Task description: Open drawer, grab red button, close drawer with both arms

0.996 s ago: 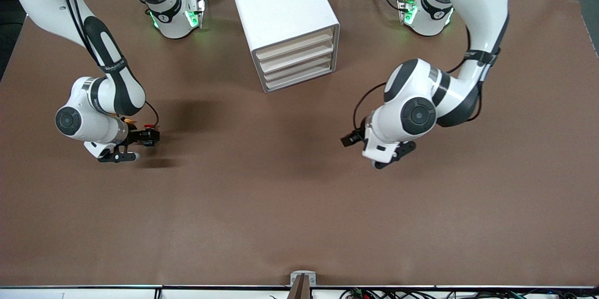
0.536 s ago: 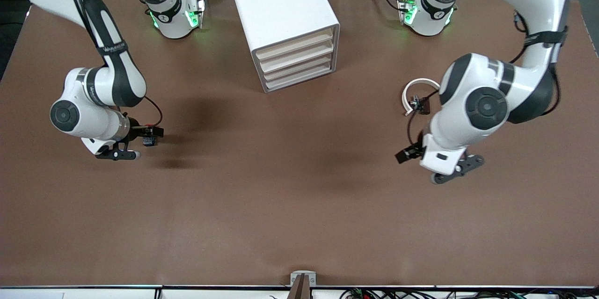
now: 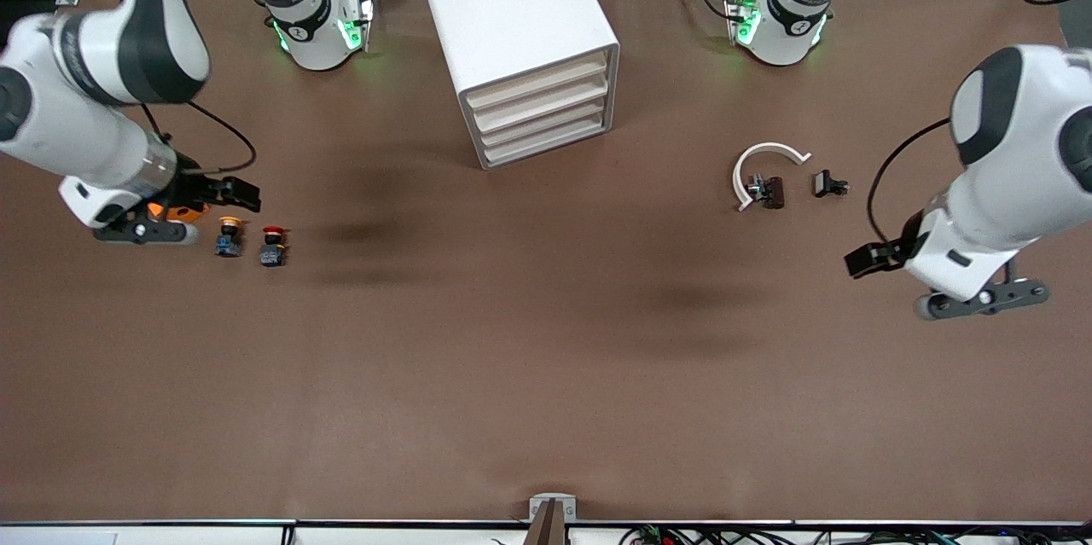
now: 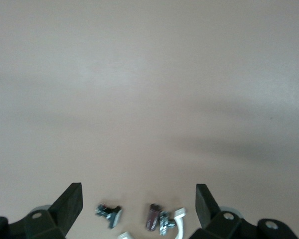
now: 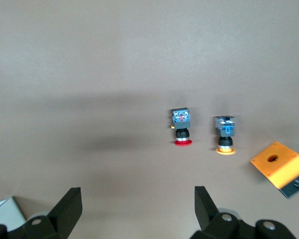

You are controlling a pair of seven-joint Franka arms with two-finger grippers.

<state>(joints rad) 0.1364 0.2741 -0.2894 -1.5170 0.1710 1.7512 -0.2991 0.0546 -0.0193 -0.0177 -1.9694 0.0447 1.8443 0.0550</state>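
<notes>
Both arms hang raised over the worktop, one at each end. The right end effector (image 3: 136, 231) hovers high by its own end, fingers (image 5: 65, 211) spread wide and empty. The left end effector (image 3: 981, 299) hovers at the other end, fingers (image 4: 70, 201) likewise parted, holding nothing.

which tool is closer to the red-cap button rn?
Right. The right tool is open beside the red-cap button; the left tool is open at the left arm's end of the table.

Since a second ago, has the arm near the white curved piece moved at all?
Yes. The left gripper swung away from the cabinet, toward its own end of the table, open and empty.
</notes>
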